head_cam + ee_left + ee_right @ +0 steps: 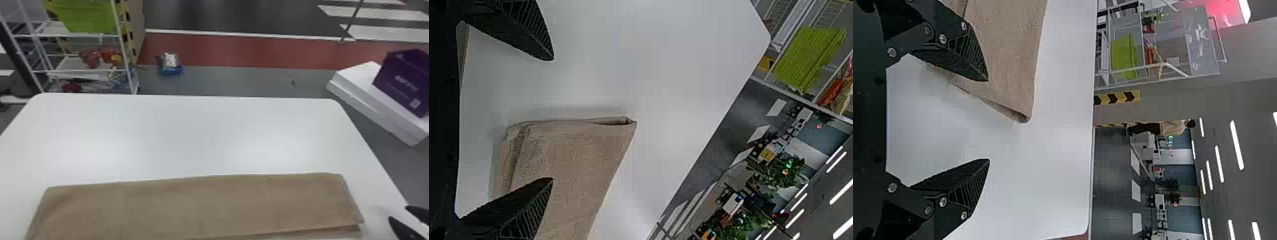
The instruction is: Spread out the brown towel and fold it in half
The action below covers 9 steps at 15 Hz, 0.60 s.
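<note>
The right gripper [398, 213] is at the lower right of the head view, off the right end of the brown towel [198, 204]. Its two fingers stand wide apart and it has hold of nothing. In the left wrist view the left gripper [551, 119] is also wide open and empty, with a folded corner of the towel beyond its fingers.

The towel lies folded in a long flat band across the near part of the white table [191, 134]. Its far edge runs nearly straight, and at its right end a lower layer peeks out under the top one.

Past the table on the right, a white box [360, 95] sits at an angle, with a purple box [395, 79] on top of it. The purple box bears pale print and a small white square label [415, 103] low on its face.

Beyond the table on the left is a white wire rack [76, 71] with a bright green item [91, 16] on an upper level and red things [91, 58] on a shelf below. A small blue item [171, 71] is on the grey floor near the rack. Farther off, a red strip [249, 51] crosses the floor, then dark floor with white stripes [383, 32].
</note>
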### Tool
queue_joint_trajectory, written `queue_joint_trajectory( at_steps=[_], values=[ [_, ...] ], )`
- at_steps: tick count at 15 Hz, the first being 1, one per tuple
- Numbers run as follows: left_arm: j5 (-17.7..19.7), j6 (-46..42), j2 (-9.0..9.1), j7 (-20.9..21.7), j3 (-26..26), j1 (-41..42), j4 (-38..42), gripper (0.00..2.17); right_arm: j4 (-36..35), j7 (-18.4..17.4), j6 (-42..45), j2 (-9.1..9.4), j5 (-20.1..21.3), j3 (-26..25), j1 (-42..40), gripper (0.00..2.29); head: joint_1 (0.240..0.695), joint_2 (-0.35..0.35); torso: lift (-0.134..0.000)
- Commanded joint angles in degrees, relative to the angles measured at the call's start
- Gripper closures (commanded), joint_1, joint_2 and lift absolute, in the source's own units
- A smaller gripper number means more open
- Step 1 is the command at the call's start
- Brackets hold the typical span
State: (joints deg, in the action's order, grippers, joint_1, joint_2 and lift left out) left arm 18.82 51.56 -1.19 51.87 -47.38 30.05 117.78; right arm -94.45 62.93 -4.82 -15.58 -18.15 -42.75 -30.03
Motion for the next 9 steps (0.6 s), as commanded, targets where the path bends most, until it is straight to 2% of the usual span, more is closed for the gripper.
queue_joint_trajectory(
  at_steps=[1, 3, 4, 9],
  values=[
    [-0.4, 0.1, -0.48, -0.9, 0.6, 0.0, -0.4, 0.02, 0.1, 0.0, -1.5, 0.02, -0.4, -0.3, 0.0, 0.38, 0.695, -0.110, -0.123],
    [-3.5, -0.1, -1.10, -1.7, 1.8, -0.8, -0.5, 0.04, 0.0, -0.1, -1.5, 0.02, -0.5, 0.2, 0.1, 0.38, 0.695, -0.112, -0.123],
    [-4.8, -0.1, -1.18, -1.7, 2.3, -1.8, -1.0, 0.12, 0.0, 0.0, -1.5, 0.11, -0.6, 0.2, 0.2, 0.38, 0.695, -0.107, -0.123],
    [-5.9, 0.3, -1.89, -1.7, 4.0, -3.1, -1.7, 0.42, -0.3, 0.2, -2.2, 0.29, -0.6, 0.1, 0.2, 0.38, 0.695, -0.097, -0.123]
  ],
)
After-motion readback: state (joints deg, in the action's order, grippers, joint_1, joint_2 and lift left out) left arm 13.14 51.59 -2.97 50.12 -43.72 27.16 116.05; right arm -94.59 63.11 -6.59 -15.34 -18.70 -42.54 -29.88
